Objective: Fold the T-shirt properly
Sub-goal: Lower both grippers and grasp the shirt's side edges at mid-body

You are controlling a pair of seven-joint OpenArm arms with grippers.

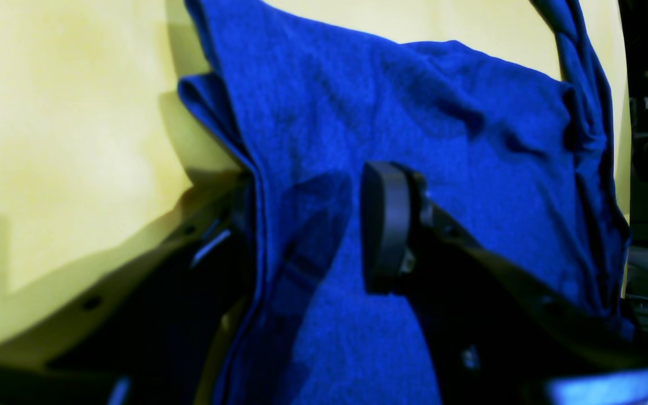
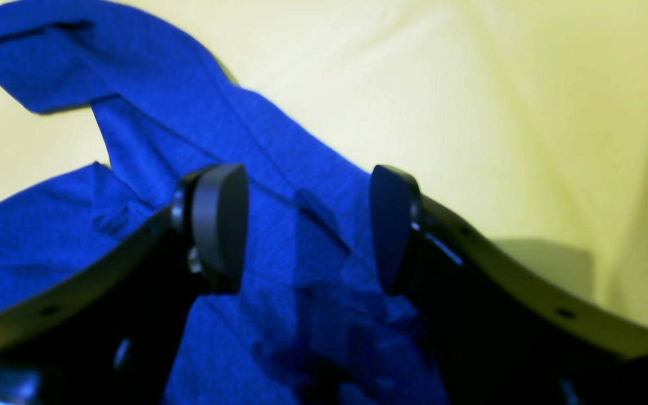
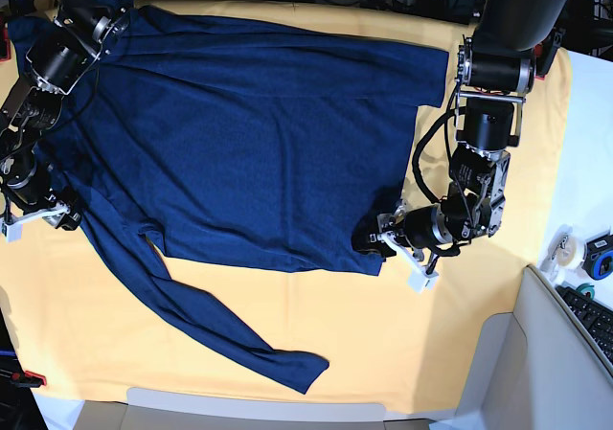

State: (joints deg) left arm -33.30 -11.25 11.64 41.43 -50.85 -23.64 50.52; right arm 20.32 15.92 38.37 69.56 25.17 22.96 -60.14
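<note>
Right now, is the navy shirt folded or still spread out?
Mostly spread: the T-shirt lies flat on the yellow cloth, with one long sleeve stretched out.

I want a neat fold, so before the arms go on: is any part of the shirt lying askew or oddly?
Yes. On the dark navy blue knit T-shirt, one long sleeve trails diagonally away from the flat body across the pale yellow cloth, toward the near edge. The body's lower corner by the left gripper looks slightly bunched.
</note>
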